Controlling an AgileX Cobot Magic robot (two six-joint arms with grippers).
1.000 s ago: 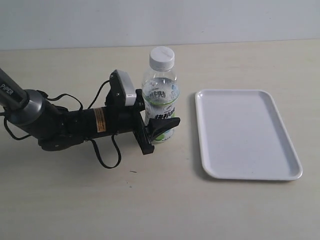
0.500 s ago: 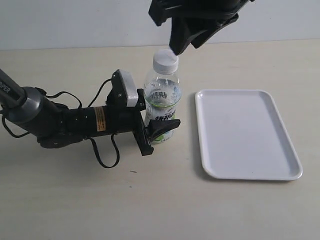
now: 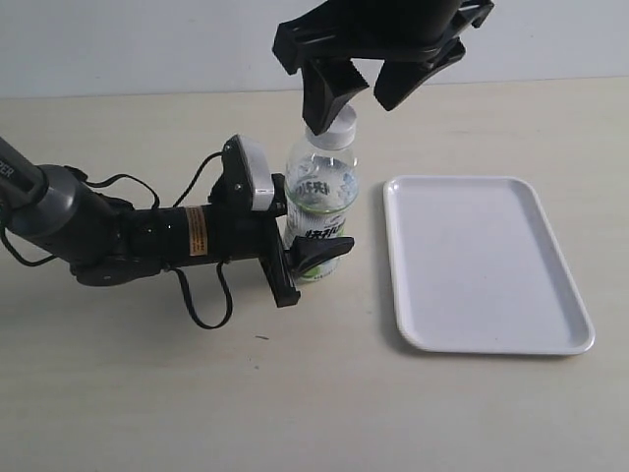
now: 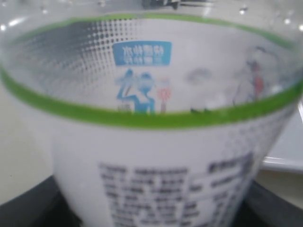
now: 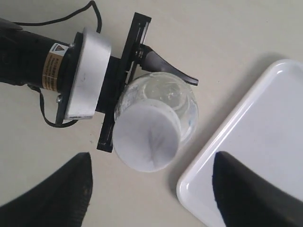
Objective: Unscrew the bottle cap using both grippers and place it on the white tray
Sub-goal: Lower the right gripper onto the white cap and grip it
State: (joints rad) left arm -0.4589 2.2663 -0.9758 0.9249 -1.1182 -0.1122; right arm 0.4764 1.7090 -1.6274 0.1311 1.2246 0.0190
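The clear bottle [image 3: 320,192] with its white-and-green label stands upright left of the white tray [image 3: 482,261]. My left gripper [image 3: 313,254] reaches in from the left and is shut on the bottle's lower body. In the left wrist view the label [image 4: 156,161] fills the frame, with dark jaw edges at the corners. The white bottle cap [image 3: 339,125] sits on the neck, partly hidden by a finger. My right gripper [image 3: 356,90] hangs open just above it. From the right wrist the cap [image 5: 147,137] lies between the two black fingertips [image 5: 61,194], nearer this one, untouched.
The tray's rounded corner [image 5: 199,189] lies close beside the bottle in the right wrist view. The left arm's cylindrical body with orange label [image 3: 197,236] and loose black cables [image 3: 201,305] is held above the beige table left of the bottle.
My right gripper came into view from above and has dropped until its open fingers flank the cap. The left gripper keeps its hold; the bottle shifted slightly right.
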